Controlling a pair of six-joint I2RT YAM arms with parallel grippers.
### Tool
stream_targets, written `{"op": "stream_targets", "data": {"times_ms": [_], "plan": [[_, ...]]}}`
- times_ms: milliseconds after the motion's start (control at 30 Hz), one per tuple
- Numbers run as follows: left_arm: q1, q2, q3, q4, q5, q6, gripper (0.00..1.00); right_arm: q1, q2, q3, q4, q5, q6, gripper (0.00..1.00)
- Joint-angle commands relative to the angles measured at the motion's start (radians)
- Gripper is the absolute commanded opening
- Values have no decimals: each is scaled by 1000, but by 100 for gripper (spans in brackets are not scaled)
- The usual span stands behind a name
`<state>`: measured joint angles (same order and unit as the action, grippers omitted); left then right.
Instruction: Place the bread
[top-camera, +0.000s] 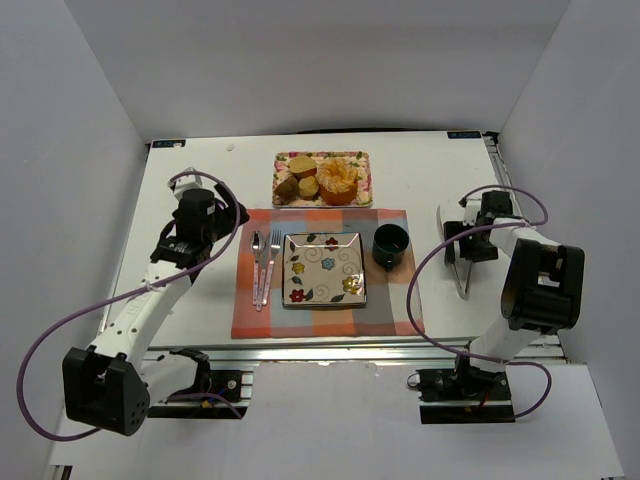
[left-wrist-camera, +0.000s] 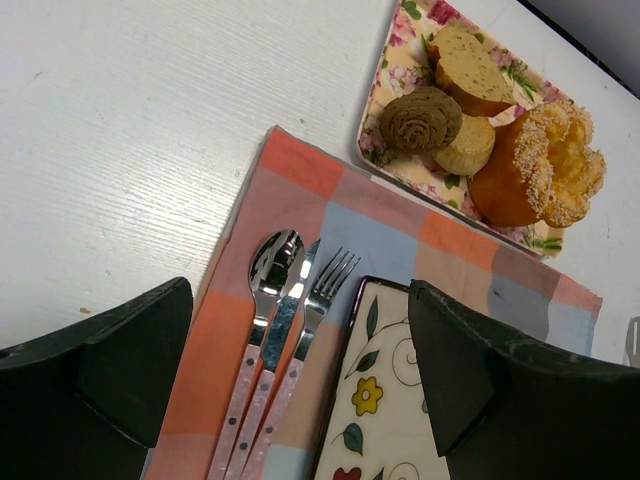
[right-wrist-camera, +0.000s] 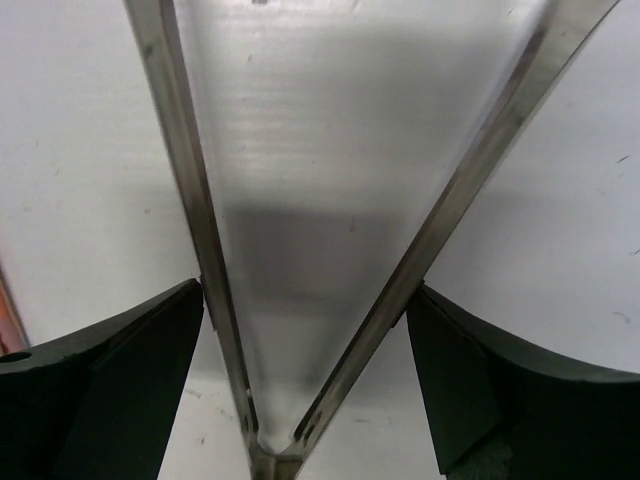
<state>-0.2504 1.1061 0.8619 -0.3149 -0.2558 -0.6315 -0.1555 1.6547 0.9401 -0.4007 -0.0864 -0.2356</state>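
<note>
A white table (top-camera: 420, 170) boxed in by grey walls carries, seen from overhead, a checked placemat (top-camera: 390, 300) with a square flowered plate (top-camera: 323, 268), cutlery (top-camera: 263, 265) on its left and a dark green cup (top-camera: 390, 245) on its right. Beyond the mat, a floral tray (top-camera: 367, 170) holds the bread (top-camera: 287, 187) at its left end, beside paler buns (top-camera: 302, 165) and an orange ring cake (top-camera: 338, 180). From the left wrist, the left gripper (left-wrist-camera: 300, 330) hangs spread wide and empty above the cutlery. From the right wrist, the right gripper (right-wrist-camera: 305, 300) stands spread, fingers straddling metal tongs (right-wrist-camera: 195, 200) lying on the table; whether they press them I cannot tell
</note>
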Motion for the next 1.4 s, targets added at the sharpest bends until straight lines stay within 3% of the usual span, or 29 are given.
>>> {"op": "stream_targets", "data": {"times_ms": [0, 333, 467, 567, 633, 700, 767, 933, 1033, 1367], "plan": [[2, -31, 14, -12, -29, -14, 97, -4, 40, -3, 66, 14, 24, 84], [2, -64, -7, -10, -42, -39, 98, 4, -3, -116, 132, 34, 10, 55], [2, -72, -12, -13, -37, -39, 97, 4, -41, -149, 157, 25, -14, 20], [3, -80, -12, -13, -39, -37, 98, 4, -97, -129, 152, -19, -60, 6], [3, -89, -15, -13, -36, -37, 97, 4, -162, -86, 134, -71, -114, 3], [3, -95, -21, -9, -33, -39, 97, 5, -206, -29, 106, -162, -140, 3], [3, -104, -27, 0, -31, -42, 98, 11, -249, 18, 65, -255, -172, 10], [3, -124, -44, 19, -26, -57, 97, 57, -268, 141, 13, -337, -147, 36], [3, -127, -40, 13, -25, -57, 98, 100, -266, 186, 5, -363, -134, 44], [3, -132, -24, -3, -33, -63, 98, 296, -210, 293, 10, -397, -168, 49]]}}
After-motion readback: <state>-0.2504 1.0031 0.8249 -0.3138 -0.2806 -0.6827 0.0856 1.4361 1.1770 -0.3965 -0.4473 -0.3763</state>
